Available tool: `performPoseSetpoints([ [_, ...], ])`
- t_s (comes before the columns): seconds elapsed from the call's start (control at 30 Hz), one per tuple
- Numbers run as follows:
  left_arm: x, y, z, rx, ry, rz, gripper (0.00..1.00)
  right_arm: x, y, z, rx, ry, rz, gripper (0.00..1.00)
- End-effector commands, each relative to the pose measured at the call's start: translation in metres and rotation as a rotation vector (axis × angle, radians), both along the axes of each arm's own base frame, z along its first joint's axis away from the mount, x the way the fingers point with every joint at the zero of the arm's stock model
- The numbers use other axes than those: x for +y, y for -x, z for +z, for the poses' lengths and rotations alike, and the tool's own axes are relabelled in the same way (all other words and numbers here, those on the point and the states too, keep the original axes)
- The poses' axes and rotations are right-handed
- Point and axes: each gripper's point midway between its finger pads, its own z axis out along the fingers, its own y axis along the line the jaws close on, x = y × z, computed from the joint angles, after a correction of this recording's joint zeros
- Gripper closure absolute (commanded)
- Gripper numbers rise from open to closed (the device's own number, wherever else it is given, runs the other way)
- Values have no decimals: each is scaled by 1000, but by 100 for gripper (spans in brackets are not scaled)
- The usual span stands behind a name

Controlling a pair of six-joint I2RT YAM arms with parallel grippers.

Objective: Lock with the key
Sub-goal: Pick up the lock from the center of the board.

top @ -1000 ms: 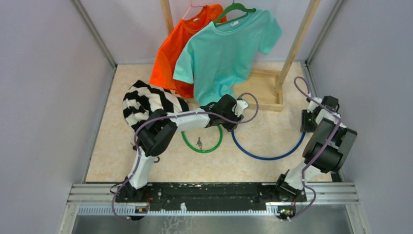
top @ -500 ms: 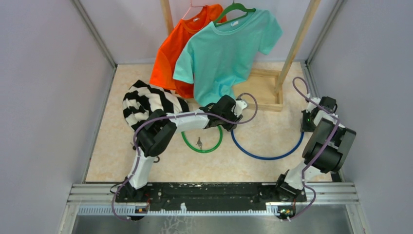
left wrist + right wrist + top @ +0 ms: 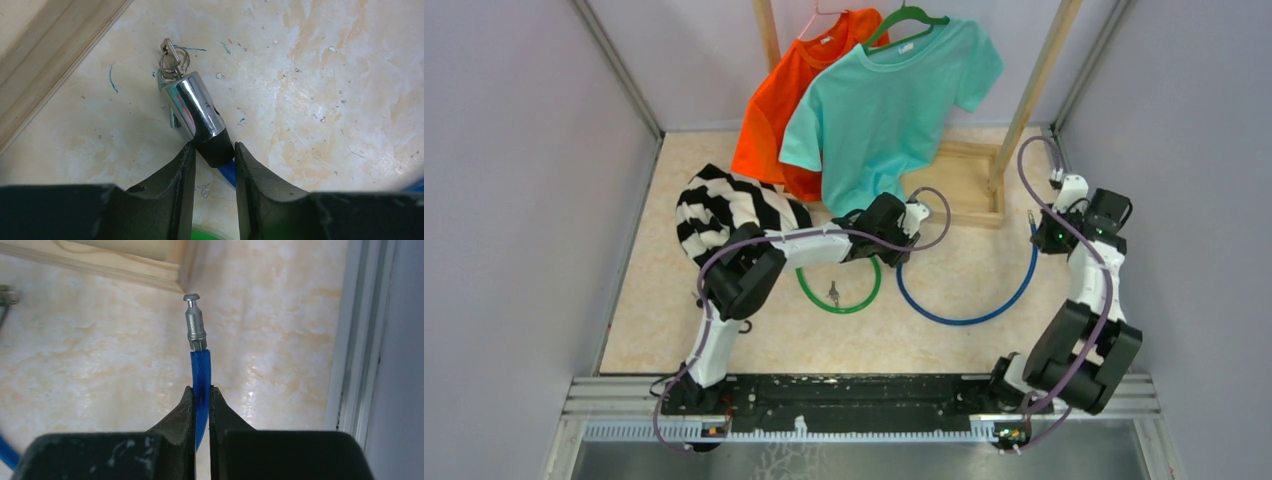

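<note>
A blue cable lock (image 3: 969, 320) lies in a loop on the marble floor. Its chrome lock body (image 3: 195, 107) has a key (image 3: 170, 52) with a key ring in its far end. My left gripper (image 3: 212, 147) is shut on the black collar of the lock body, where the blue cable enters; it also shows in the top view (image 3: 898, 250). My right gripper (image 3: 201, 390) is shut on the cable's other end (image 3: 200, 367), just below its metal pin (image 3: 195, 322), which points up and away. The right gripper (image 3: 1036, 235) is at the far right, well apart from the lock body.
A green cable ring (image 3: 839, 305) with keys (image 3: 832, 292) lies beside the left arm. A wooden rack base (image 3: 964, 185) stands behind, with a teal shirt (image 3: 894, 100) and an orange shirt (image 3: 774, 110) hanging. Striped cloth (image 3: 724, 210) lies left. The side wall rail (image 3: 357, 340) is close to my right gripper.
My right arm has risen at the far right, carrying the cable's pin end back and up; the blue loop has shifted with it. The left arm has not moved.
</note>
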Motion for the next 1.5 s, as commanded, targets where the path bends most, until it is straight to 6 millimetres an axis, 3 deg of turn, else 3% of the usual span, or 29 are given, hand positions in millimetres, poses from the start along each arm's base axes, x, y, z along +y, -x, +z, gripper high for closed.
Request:
performPoseSetpoints([
  [0.0, 17, 17, -16, 89, -44, -19, 100, 53, -2, 32, -112, -62, 209, 100],
  [0.23, 15, -1, 21, 55, 75, -6, 100, 115, 1, 49, -215, -59, 426, 100],
  [0.5, 17, -7, 41, 8, 147, 19, 100, 157, 1, 31, -199, -83, 550, 100],
  [0.8, 9, -19, 66, 30, 230, 48, 100, 190, -1, 23, -177, -126, 659, 100],
  [0.97, 15, -26, 75, 28, 250, 72, 100, 205, 0, 13, -141, -137, 699, 100],
  [1.47, 17, -21, 89, 50, 306, 81, 100, 250, -5, -7, -36, -255, 787, 100],
])
